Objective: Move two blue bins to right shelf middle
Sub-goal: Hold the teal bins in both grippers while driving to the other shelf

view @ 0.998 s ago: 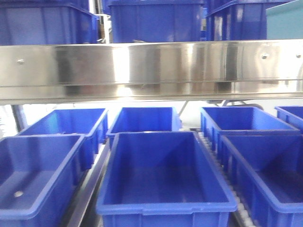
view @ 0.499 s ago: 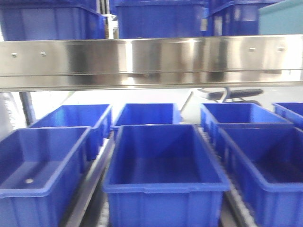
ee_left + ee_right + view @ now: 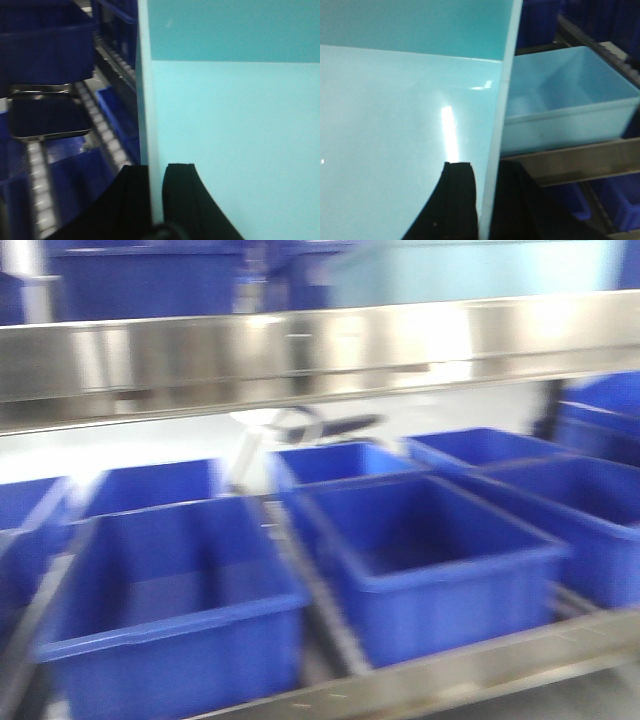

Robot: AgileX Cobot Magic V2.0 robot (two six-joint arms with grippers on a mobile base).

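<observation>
I hold a light blue bin by two of its walls. In the left wrist view my left gripper is shut on one thin wall, a black finger on each side. The right gripper is shut the same way on the bin wall in the right wrist view. A second light blue bin stands empty on a shelf to the right, behind a metal rail. In the blurred front view a light blue bin on the shelf fills the top right, above a steel shelf beam.
Several dark blue bins stand in rows on the roller shelf below the beam, and more sit on the level above. Roller tracks and dark blue bins show left of the held bin. More dark blue bins lie under the right rail.
The front view has swung to the right, so the dark blue bins have slid left in the frame. The light blue bin now spans more of the top edge. The picture has blurred.
</observation>
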